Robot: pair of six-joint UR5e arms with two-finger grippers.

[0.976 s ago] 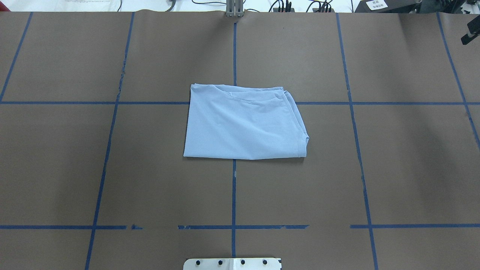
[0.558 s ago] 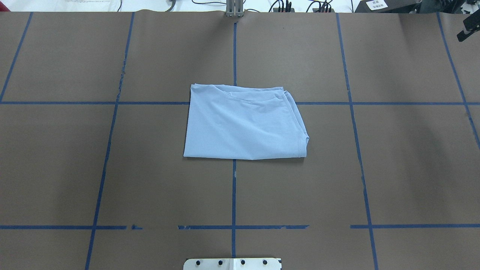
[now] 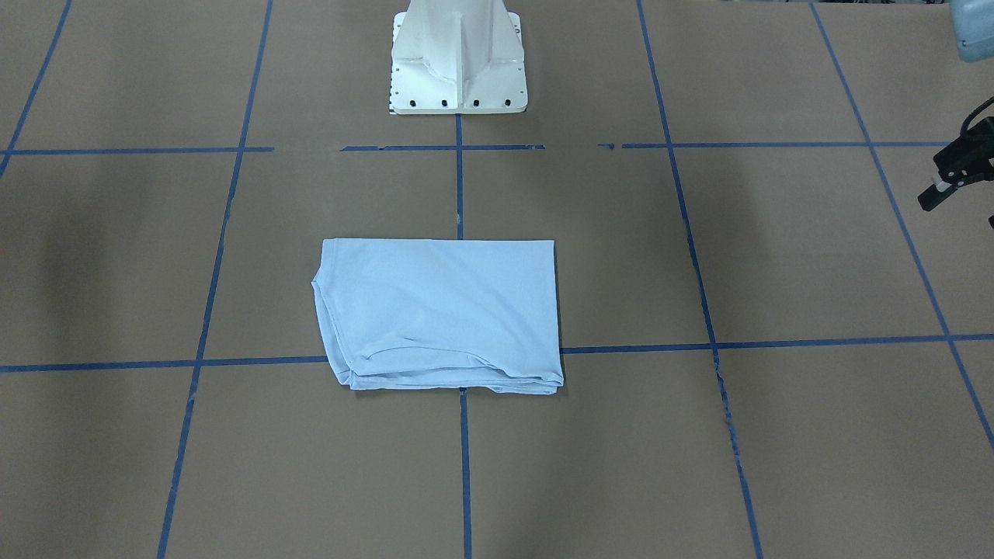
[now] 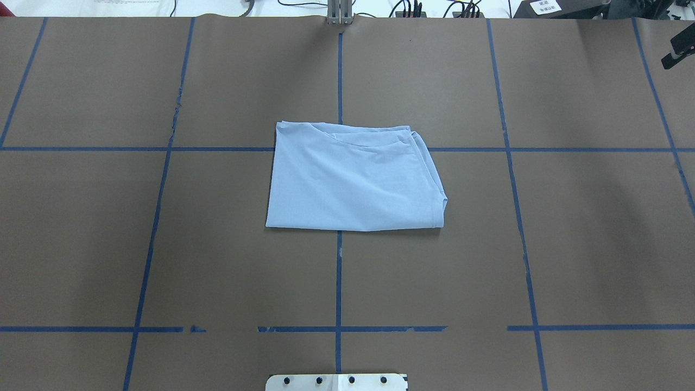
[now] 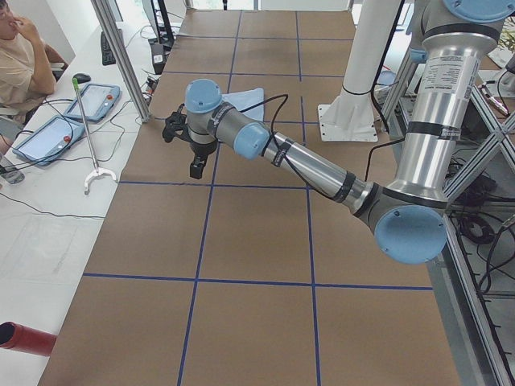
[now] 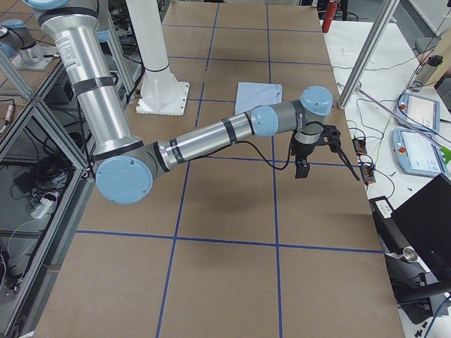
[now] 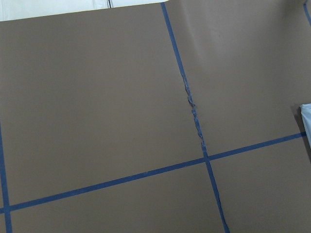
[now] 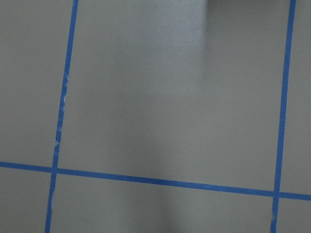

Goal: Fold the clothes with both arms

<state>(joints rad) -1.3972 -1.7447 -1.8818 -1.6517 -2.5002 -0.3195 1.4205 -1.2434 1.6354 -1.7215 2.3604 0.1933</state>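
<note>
Your folded light blue T-shirt [image 4: 353, 182] lies flat in the middle of the tabletop [image 4: 597, 244]; it looks soft, thin and light, so pinch all layers at a corner; the left end effector [image 5: 183, 153] and right end effector [image 6: 325, 165] look open and empty, well apart from it.

Bare table under taped lines

We look down on the brownish table cover [image 8: 165, 97]. One blue tape line [image 8: 165, 183] runs low across it, and two more cross that one. The left line [image 8: 63, 97] is frayed and pale just above the crossing. The right line [image 8: 284, 97] is clean.
</note>
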